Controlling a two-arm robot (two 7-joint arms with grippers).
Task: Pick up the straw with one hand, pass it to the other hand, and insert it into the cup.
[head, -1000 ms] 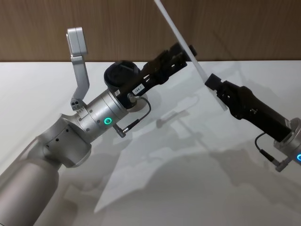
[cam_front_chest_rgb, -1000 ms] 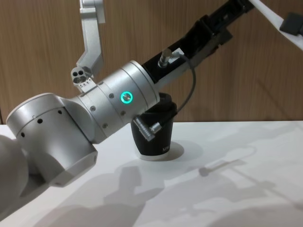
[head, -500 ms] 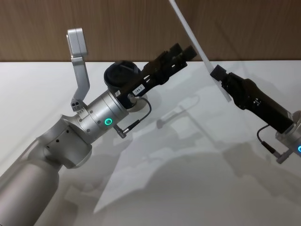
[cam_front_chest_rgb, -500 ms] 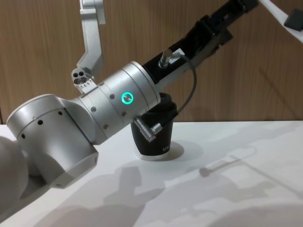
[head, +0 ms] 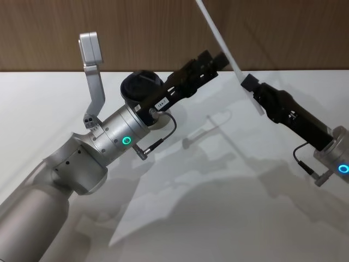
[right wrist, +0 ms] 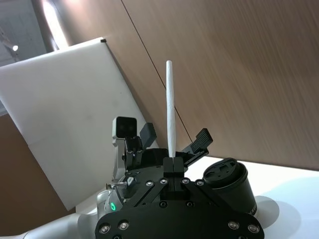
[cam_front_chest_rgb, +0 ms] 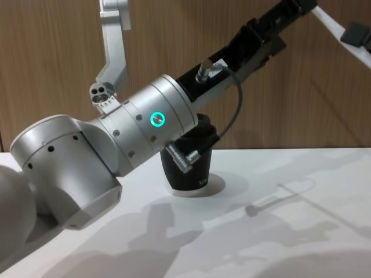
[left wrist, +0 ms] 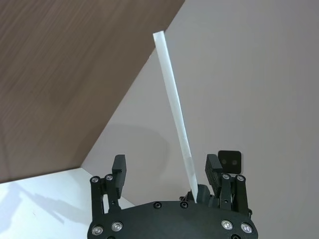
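The long white straw [head: 221, 46] slants up over the table, with my right gripper [head: 248, 83] shut on its lower part. In the right wrist view it rises straight out of the closed fingers [right wrist: 172, 167]. My left gripper [head: 212, 57] is raised beside it and open. In the left wrist view the straw [left wrist: 174, 114] passes between the spread fingers, close to one fingertip [left wrist: 213, 167]. The black cup [head: 139, 87] with its lid stands on the table under the left forearm, also visible as the cup [cam_front_chest_rgb: 186, 174] from the chest.
The white table [head: 218, 191] stretches in front, and a wooden wall [head: 283, 33] stands behind it. My big silver left arm [cam_front_chest_rgb: 116, 145] crosses above the cup. A thin cable [head: 163, 136] loops off the left wrist.
My right gripper has carried the straw a little up and to the right, off the left gripper's fingertips, then drifted slightly back. The left arm has barely moved.
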